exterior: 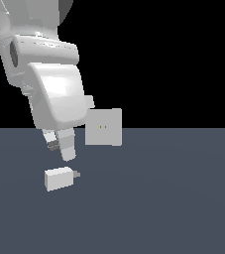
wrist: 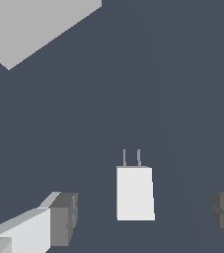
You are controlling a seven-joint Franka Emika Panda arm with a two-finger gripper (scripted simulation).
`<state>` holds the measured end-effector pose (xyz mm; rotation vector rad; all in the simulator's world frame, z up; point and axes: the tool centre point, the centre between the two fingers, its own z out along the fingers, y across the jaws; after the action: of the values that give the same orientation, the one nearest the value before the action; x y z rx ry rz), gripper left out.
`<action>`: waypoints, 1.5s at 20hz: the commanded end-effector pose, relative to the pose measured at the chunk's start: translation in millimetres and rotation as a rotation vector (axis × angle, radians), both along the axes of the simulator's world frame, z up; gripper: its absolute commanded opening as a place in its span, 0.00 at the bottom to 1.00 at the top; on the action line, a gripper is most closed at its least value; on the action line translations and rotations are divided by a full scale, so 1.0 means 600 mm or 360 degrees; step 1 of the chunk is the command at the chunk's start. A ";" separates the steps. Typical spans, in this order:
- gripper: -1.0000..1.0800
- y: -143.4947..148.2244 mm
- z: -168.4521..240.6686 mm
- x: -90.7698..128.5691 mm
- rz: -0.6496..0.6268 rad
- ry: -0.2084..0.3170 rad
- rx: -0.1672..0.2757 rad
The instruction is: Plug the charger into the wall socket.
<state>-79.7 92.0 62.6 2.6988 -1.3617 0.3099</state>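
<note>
1. The gripper (exterior: pixel 60 149) hangs spread wide above the floor (exterior: pixel 173 198), holding nothing.
2. The charger (exterior: pixel 59 178) lies on the floor just below the fingertips, prongs toward 3 o'clock in the exterior view.
3. The wall socket (exterior: pixel 103 127) stands upright at 1 o'clock from the charger.
4. No writing or brand is legible anywhere.

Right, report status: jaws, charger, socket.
Gripper open, jaws above the charger, not gripping. Charger flat on the floor, prongs toward wall socket. Socket upright, unplugged. Nothing between them.
</note>
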 end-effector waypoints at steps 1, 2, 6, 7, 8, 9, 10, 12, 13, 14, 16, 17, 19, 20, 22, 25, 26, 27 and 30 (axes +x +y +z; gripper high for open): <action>0.96 0.000 -0.001 0.000 -0.0008 -0.0002 -0.0001; 0.96 0.000 0.000 0.000 -0.0003 -0.0001 0.0000; 0.96 0.000 -0.008 0.000 -0.0004 0.0000 0.0000; 0.96 0.000 -0.013 0.000 -0.0004 0.0000 0.0000; 0.96 0.000 -0.018 -0.001 -0.0004 0.0000 0.0000; 0.96 0.000 -0.024 -0.001 -0.0004 0.0000 0.0000; 0.96 0.000 -0.031 -0.001 -0.0005 0.0000 0.0000; 0.96 0.000 -0.048 -0.001 -0.0007 0.0000 0.0001; 0.96 0.000 -0.056 -0.001 -0.0007 0.0000 0.0001; 0.96 0.000 -0.063 -0.001 -0.0007 0.0000 0.0001; 0.96 0.000 -0.074 -0.001 -0.0008 0.0000 0.0001; 0.96 0.000 -0.078 -0.001 -0.0008 0.0000 0.0001; 0.96 0.000 -0.083 -0.001 -0.0009 0.0000 0.0000; 0.96 0.000 -0.084 -0.001 -0.0009 0.0000 0.0000; 0.00 0.000 -0.085 0.000 -0.0009 0.0000 0.0000; 0.00 0.000 -0.085 0.000 -0.0009 0.0000 0.0000; 0.00 0.000 -0.085 0.000 -0.0009 0.0000 0.0000; 0.00 0.000 -0.085 0.000 -0.0009 0.0000 0.0000; 0.00 0.000 -0.085 0.000 -0.0009 0.0000 0.0000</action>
<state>-79.9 92.3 12.1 2.6950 -1.3694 0.3097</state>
